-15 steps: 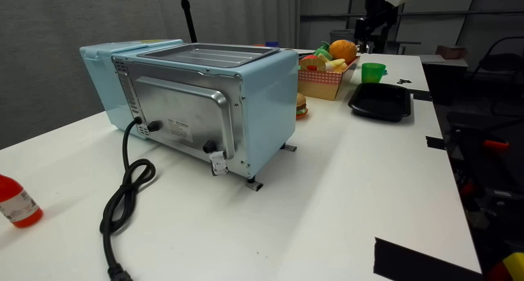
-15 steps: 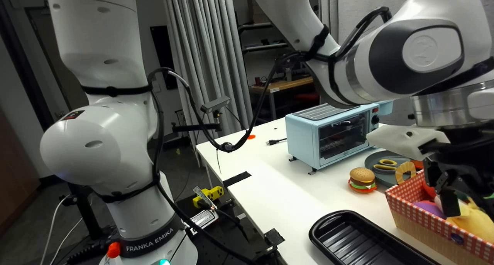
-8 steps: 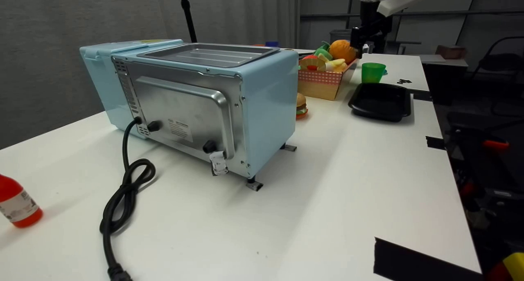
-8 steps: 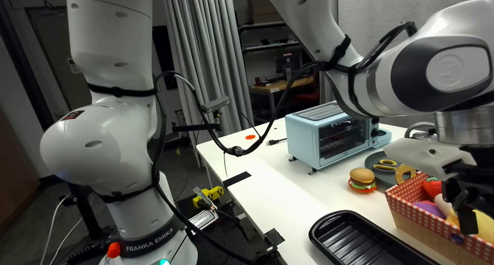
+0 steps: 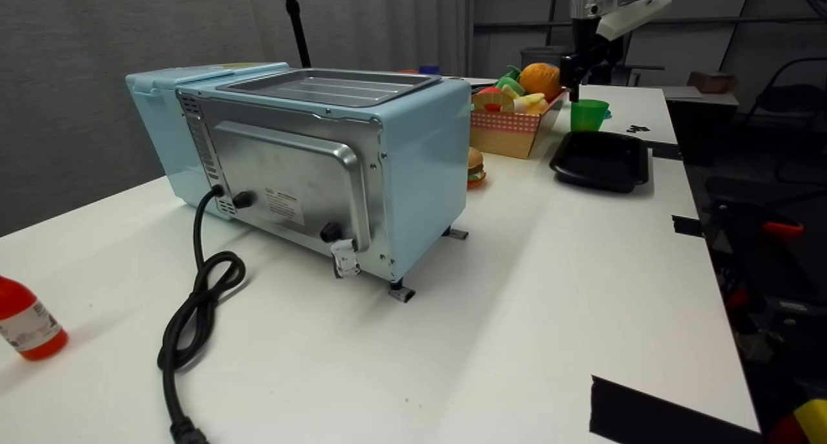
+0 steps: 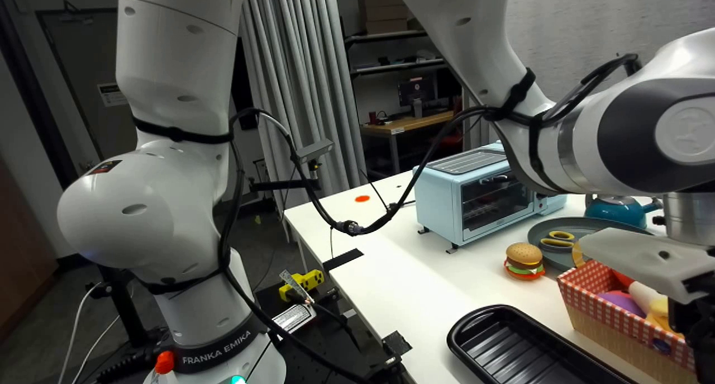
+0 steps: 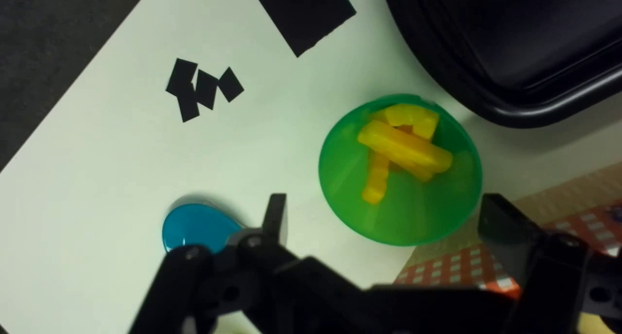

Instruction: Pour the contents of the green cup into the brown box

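Observation:
The green cup (image 7: 418, 212) stands upright on the table with several yellow pieces (image 7: 406, 147) inside. It also shows in an exterior view (image 5: 588, 116); it is out of sight in the exterior view with the robot base. My gripper (image 7: 384, 212) is open and empty, its fingers spread wider than the cup, which appears mostly ahead of them. In an exterior view the gripper (image 5: 572, 88) hangs above the cup's rim level, on the box side. The brown box (image 6: 620, 331) has a red checkered rim and holds toy food; its corner (image 7: 461, 268) shows beside the cup.
A black tray (image 7: 510, 37) lies close beside the cup. A small blue object (image 7: 194, 224) lies on the cup's other side. A toy burger (image 6: 524, 261), a grey plate (image 6: 597, 227), a teal kettle (image 6: 620, 211) and the light blue toaster oven (image 5: 426, 159) stand farther off.
My gripper has come down and moved away from above the box toward the green cup. The cup, box and tray have not moved.

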Motion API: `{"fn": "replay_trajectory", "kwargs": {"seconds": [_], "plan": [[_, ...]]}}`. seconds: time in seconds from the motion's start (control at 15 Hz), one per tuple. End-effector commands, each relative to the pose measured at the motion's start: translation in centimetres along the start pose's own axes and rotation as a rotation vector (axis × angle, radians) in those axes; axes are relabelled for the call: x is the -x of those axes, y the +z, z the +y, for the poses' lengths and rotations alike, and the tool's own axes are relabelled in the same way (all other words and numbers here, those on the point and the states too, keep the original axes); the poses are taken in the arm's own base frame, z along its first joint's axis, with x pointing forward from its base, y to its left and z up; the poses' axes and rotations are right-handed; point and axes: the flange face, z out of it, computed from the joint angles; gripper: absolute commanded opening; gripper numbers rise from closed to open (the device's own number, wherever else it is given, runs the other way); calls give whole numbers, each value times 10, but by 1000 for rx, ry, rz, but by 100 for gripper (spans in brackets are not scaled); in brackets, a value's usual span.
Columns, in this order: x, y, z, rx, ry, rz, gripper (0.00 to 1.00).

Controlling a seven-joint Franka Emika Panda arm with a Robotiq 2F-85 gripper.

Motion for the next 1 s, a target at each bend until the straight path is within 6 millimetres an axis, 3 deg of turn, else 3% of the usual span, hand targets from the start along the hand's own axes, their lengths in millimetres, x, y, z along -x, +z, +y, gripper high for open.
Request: {"fn": "replay_trajectory", "kwargs": {"seconds": [0.0,0.33,0.93], "plan": [[-7,8,15,18,-18,-38,100],[1,16,10,4,-63,-61,100],[-7,-9,15,-16,-75,-44,100]]}}
